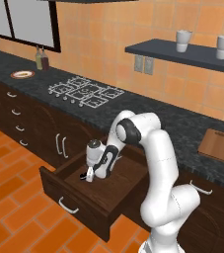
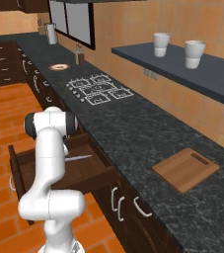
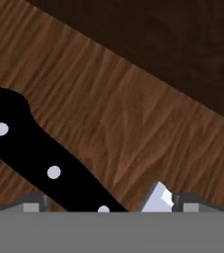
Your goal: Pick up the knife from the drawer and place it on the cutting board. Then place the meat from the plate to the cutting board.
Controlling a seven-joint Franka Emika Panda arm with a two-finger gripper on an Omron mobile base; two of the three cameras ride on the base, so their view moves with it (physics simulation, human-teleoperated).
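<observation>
No legible writing or brand marks anywhere. Far left on the speckled black counter (image 1: 148, 111): round white plate (image 1: 22, 74) with red-orange rim. Drawer (image 1: 91, 190), dark-brown wood with a grained lighter floor and white curved handle, stands pulled open. Gripper (image 1: 89, 176) is low inside it, jaws spread wide, nothing held. Knife (image 3: 39, 155) lies flat on the drawer floor between the fingertips; black riveted handle, slim silver blade. Right: rectangular reddish wood cutting board (image 2: 186, 169) on the counter.
</observation>
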